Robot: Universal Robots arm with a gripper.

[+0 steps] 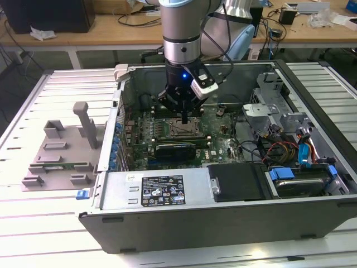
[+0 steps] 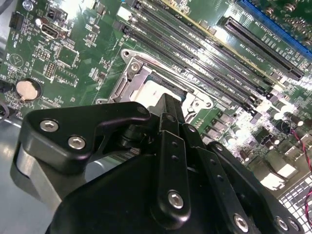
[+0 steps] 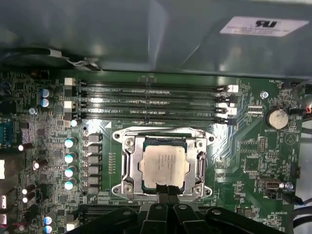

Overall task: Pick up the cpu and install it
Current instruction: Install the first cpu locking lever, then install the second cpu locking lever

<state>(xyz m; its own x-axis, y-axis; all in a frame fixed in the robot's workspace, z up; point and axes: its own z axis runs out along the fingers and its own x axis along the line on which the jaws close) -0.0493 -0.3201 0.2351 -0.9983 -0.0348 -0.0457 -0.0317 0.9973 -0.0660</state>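
Grey plastic tray (image 1: 61, 153) is lying outside the open computer case (image 1: 223, 218), at its 9 o'clock in the exterior view. Inside, the cpu (image 3: 163, 165), square and pale silvery-topped, is sitting in the motherboard socket (image 3: 127, 165). The gripper (image 3: 168, 191), fingers pressed together, is hovering at the chip's edge.

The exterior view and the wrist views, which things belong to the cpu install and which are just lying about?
Part of the job:
- cpu, sitting in the socket frame
- tool, at the cpu's edge
- motherboard

Lying about:
- grey plastic tray, outside the case
- coin battery
- memory slots
- power supply
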